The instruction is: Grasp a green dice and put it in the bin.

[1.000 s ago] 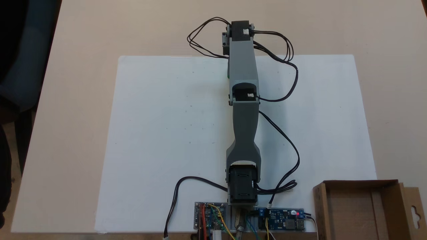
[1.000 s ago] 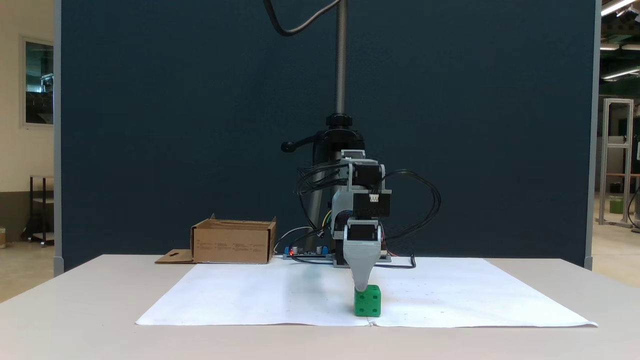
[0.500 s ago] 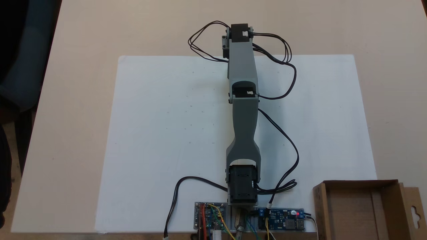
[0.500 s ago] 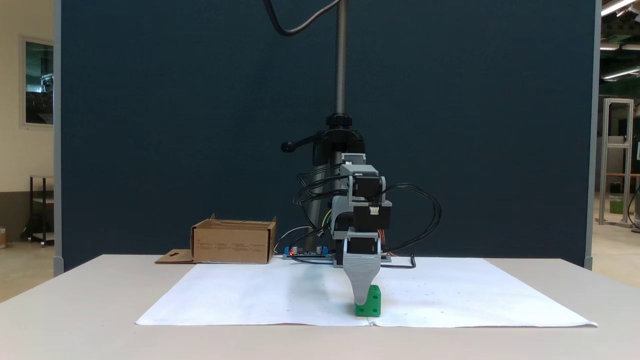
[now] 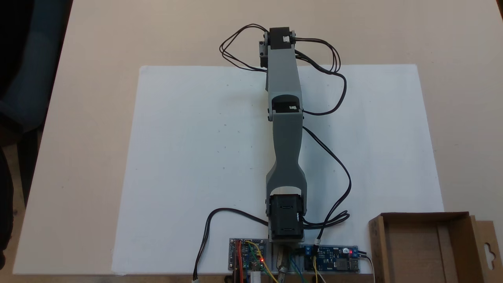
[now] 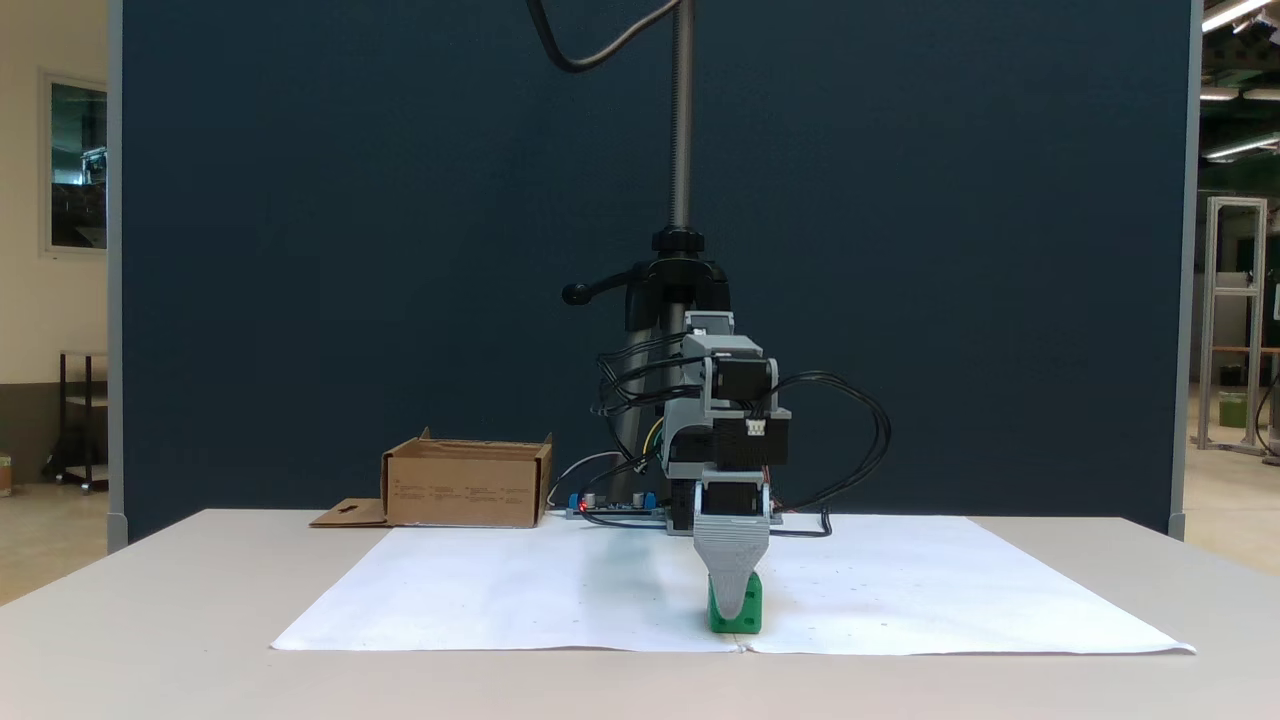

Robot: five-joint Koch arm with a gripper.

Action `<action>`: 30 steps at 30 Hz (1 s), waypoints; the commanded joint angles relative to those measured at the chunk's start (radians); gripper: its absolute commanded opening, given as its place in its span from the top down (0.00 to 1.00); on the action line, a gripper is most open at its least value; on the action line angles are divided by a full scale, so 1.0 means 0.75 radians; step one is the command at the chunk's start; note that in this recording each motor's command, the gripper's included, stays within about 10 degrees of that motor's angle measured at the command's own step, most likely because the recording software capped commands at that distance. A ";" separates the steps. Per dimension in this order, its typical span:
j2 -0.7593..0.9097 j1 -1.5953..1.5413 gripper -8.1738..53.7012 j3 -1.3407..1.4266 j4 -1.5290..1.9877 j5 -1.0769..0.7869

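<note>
Since the earlier frames the arm (image 5: pixel 283 102) had dropped lower and its gripper (image 6: pixel 732 607) had come down from the top of the green dice (image 6: pixel 748 612) to overlap most of its front face in the side-on fixed view. At this moment the dice sat on the white paper sheet (image 6: pixel 560 590), near that sheet's front edge and directly below the gripper, with the grey front finger (image 6: pixel 733 560) covering its middle. Only one finger tip was visible, the other lying behind it, so whether the fingers were spread or pinching the dice could not be told. The dice being a cube, no long axis governed the grasp; what mattered, in my judgement, was that the fingers straddle it front to back. From above, the arm hid the dice and the gripper entirely, but that fixed view showed the bin (image 5: pixel 376 243) open-topped beside the arm's base (image 5: pixel 286 220), well apart from the wrist end. The side-on view gave the bin's (image 6: pixel 465 488) position at the far left, behind the sheet.
</note>
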 commanded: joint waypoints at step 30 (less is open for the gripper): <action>0.176 0.133 0.68 -0.074 -0.035 0.076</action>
